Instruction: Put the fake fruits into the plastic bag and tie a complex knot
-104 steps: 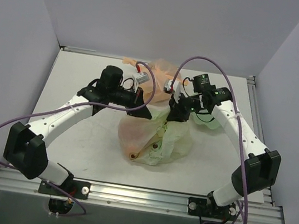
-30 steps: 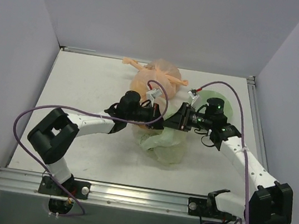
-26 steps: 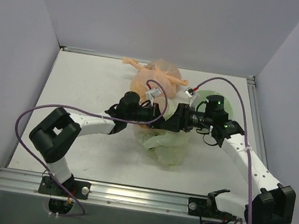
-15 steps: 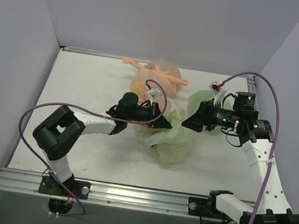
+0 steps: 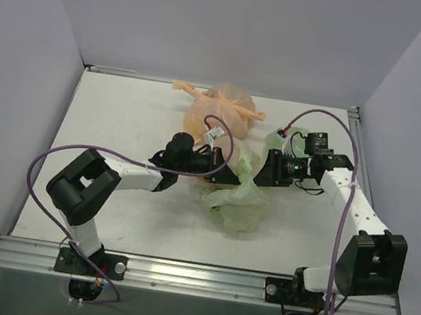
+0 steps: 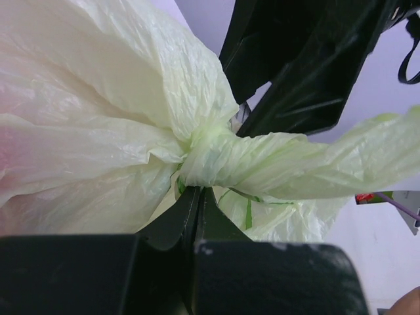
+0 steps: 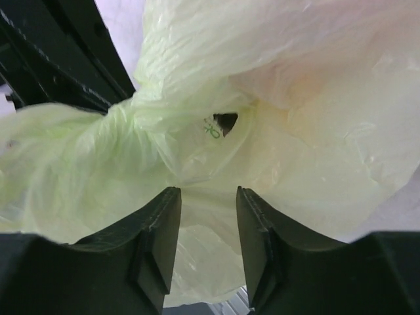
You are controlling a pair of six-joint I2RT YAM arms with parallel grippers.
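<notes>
The pale green plastic bag point(image 5: 241, 206) lies bunched at the table's middle, its neck twisted into a tight knot point(image 6: 211, 157). A faint pink tinge shows through the plastic, but the fake fruits themselves are hidden. My left gripper point(image 5: 231, 178) is shut on the bag's plastic just under the knot point(image 6: 195, 191). My right gripper point(image 5: 263, 172) faces it from the right. It is open, with bag plastic lying between its fingers point(image 7: 207, 195) and not pinched. The two grippers sit close together on opposite sides of the knot.
A peach-orange knotted bag point(image 5: 218, 116) lies behind the left gripper. A pale green dish point(image 5: 275, 142) shows partly behind the right wrist. Purple cables loop over both arms.
My right gripper pulled away to the right, stretching the bag's plastic, then came back in next to the knot. The left gripper has stayed shut at the bag.
</notes>
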